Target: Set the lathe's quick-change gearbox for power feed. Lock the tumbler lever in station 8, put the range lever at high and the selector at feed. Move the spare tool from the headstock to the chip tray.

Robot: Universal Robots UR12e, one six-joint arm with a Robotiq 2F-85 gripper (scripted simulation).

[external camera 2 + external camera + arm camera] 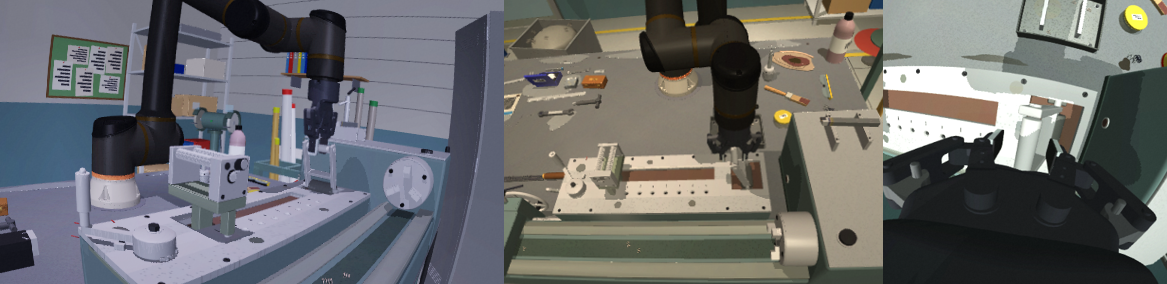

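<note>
The lower part of a white upright lever (1033,141) is hidden behind my gripper's body in the wrist camera. This lever (739,166) stands in the short brown slot at the right end of the gearbox plate, next to the headstock. My gripper (1024,144) is open around its handle and holds nothing. The tumbler lever block (607,164) sits at the left end of the long brown slot, above a row of station holes (665,192). A round selector knob with a white handle (570,177) is at the plate's far left. The spare tool (850,125) lies on top of the headstock.
A grey tray (551,35) sits at the table's far left corner. Hand tools (568,97), a yellow tape roll (782,116) and a brush (787,95) lie on the table. The green headstock (835,189) rises close to my right. The chuck (795,238) faces the lathe bed.
</note>
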